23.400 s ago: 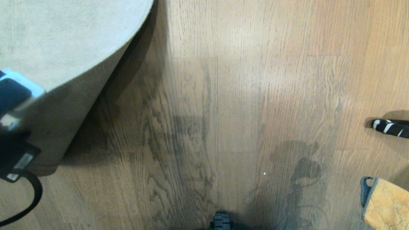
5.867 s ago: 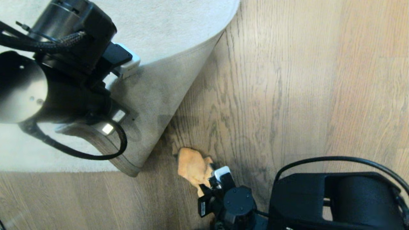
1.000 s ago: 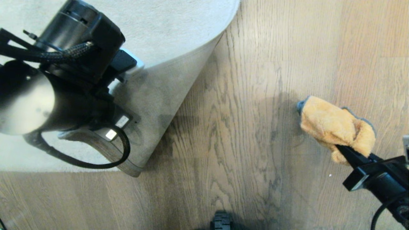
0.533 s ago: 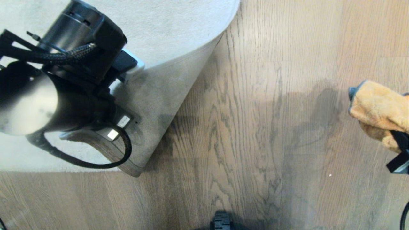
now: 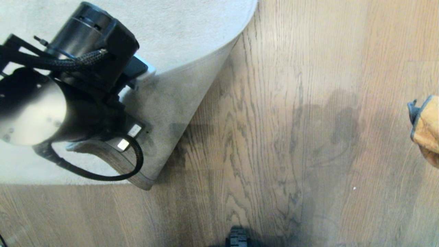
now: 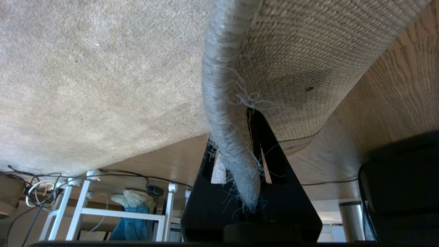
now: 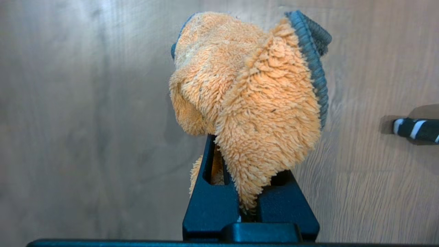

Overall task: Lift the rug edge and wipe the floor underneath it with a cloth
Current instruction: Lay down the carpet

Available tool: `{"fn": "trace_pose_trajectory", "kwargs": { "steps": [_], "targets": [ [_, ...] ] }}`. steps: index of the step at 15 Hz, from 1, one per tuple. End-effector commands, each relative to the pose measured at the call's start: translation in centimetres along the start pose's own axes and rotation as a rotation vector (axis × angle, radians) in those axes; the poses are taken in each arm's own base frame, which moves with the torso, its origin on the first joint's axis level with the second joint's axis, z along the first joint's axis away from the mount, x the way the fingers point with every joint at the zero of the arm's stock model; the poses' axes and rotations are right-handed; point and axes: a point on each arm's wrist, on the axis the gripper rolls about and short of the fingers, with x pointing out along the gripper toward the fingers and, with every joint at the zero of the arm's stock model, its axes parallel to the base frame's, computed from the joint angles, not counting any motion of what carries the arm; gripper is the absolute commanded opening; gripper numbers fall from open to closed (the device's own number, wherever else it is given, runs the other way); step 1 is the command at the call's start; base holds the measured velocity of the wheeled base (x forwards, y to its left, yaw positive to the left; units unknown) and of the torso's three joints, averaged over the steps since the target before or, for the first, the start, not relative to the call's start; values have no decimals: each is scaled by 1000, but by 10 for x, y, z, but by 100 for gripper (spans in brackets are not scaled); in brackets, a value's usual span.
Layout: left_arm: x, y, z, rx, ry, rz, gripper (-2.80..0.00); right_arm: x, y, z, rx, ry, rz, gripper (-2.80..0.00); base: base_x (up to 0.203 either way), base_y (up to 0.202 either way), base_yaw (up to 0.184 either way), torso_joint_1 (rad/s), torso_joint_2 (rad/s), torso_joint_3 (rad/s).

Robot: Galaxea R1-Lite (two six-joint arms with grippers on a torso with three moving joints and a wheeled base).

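Brown-grey wood-grain floor (image 5: 260, 137) is seen from above, its dark grain streaks running away from the robot; a darker patch lies right of centre. The pale grey rug (image 5: 192, 31) covers the far-left corner of the view. The rug edge (image 5: 171, 113) is folded up and back, beige woven backing exposed, with bare floor just beside it. The left gripper (image 6: 253, 137) is held over the rug at the left, its fingers (image 6: 274, 171) pressed together on the frayed border. The right gripper (image 7: 240, 192) is placed at the right edge of the view, well apart from the rug, its fingers pinching an orange fluffy cloth (image 7: 250, 103) with grey-blue trim above the planks. A black-and-white striped object (image 7: 416, 129) lies on the floor near the cloth. Between rug and cloth the planks are open.
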Motion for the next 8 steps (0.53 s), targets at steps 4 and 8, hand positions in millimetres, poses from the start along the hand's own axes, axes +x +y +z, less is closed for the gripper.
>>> {"fn": "trace_pose_trajectory", "kwargs": {
  "steps": [4, 8],
  "targets": [
    [1, -1, -2, -7, 11, 4, -280, -68, -3, -31, -39, 216, 122, -280, 0, 0, 0, 0, 0, 0],
    [-1, 1, -2, -10, 9, 11, -280, -76, 0, -63, -50, 383, 170, -280, 0, 0, 0, 0, 0, 0]
  ]
}}
